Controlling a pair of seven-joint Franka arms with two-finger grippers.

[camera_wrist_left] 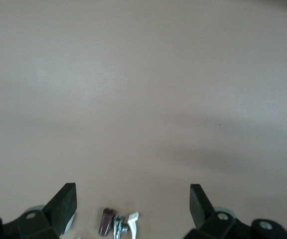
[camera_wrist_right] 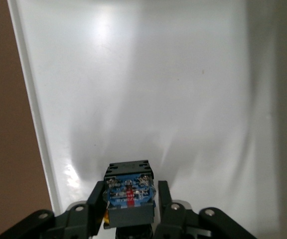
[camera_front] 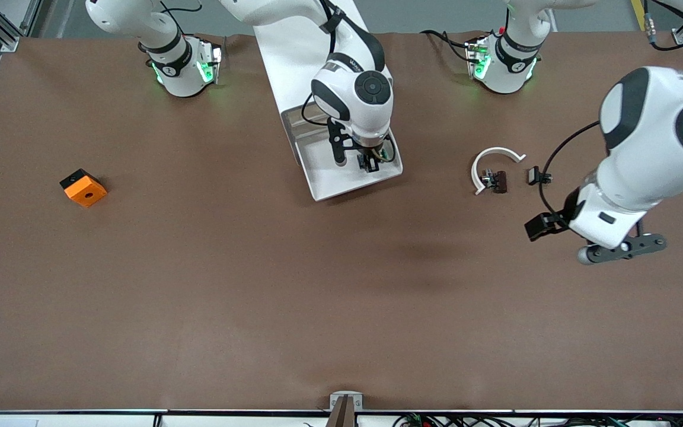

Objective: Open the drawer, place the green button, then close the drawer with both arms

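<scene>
Though half-hidden, button (camera_wrist_right: 129,191) between fingers (camera_wrist_right: 94,199).

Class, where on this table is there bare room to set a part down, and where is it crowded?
Free: the brown table between the orange block and the open drawer, and all of the table nearer the camera. Crowded: the drawer, under the right gripper with the button; the small parts near the left gripper.

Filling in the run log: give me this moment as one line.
drawer: open | button: between right gripper fingers, over drawer | left gripper: open, moving above table by small parts
</scene>
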